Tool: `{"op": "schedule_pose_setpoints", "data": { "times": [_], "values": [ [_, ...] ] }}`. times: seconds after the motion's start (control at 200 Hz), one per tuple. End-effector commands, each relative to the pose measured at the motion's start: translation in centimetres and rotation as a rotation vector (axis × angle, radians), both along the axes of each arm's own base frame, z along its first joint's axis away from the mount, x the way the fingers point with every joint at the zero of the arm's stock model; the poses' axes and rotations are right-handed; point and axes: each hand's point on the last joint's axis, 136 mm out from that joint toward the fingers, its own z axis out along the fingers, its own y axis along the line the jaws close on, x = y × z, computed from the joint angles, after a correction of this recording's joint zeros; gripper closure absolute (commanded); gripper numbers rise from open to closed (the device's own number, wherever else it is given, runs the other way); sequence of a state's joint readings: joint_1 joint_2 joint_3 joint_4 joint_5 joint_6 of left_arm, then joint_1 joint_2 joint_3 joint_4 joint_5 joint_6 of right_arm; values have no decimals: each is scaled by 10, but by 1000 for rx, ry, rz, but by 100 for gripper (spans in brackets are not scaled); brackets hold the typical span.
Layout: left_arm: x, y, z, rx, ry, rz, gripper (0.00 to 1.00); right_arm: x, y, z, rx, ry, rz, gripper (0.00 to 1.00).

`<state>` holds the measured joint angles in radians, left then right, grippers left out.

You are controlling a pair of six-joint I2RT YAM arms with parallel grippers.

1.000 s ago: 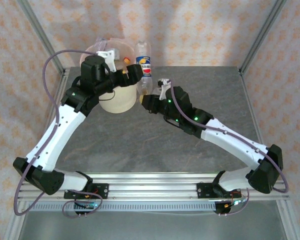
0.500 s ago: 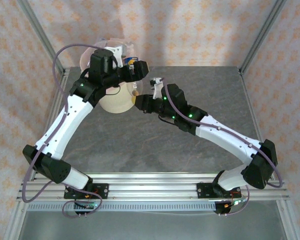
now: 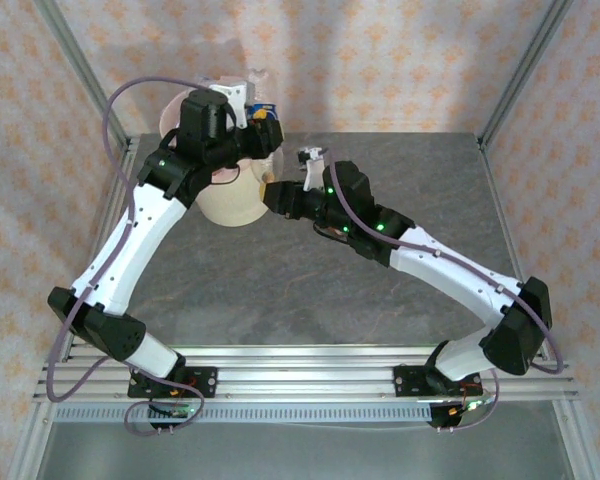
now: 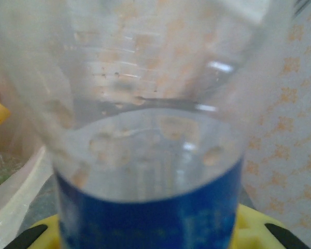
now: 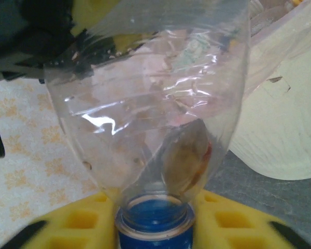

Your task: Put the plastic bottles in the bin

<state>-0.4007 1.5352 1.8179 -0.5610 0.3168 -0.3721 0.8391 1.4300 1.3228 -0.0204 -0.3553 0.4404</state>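
Here, left claw [image 4: 149, 231] holding blurred blue-labelled bottle [image 4: 145, 155], right claw [image 5: 154, 224] holding same bottle [image 5: 145, 109] by the neck, bin [image 3: 230, 206] half hidden

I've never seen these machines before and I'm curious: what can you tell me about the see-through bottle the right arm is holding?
The clear bottle is thin, see-through plastic, dented and creased. Its blue cap faces the wrist camera, and the right gripper's yellow jaws are shut on the neck, so the body points away from the arm. A brownish patch shows through its wall; what it is, I cannot tell. The cream bin stands beside it.
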Motion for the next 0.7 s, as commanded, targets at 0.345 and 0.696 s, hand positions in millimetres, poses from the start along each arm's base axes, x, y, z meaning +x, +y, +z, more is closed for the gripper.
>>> {"op": "schedule_pose_setpoints", "data": {
  "times": [0.345,0.696],
  "values": [
    [65,88,38,562,-217,137,67,-1,-54,16,-93,-38,-197,1],
    [115,104,-11,868,-142,105,65,2,-67,5,-139,-20,-257,1]
  ]
}}
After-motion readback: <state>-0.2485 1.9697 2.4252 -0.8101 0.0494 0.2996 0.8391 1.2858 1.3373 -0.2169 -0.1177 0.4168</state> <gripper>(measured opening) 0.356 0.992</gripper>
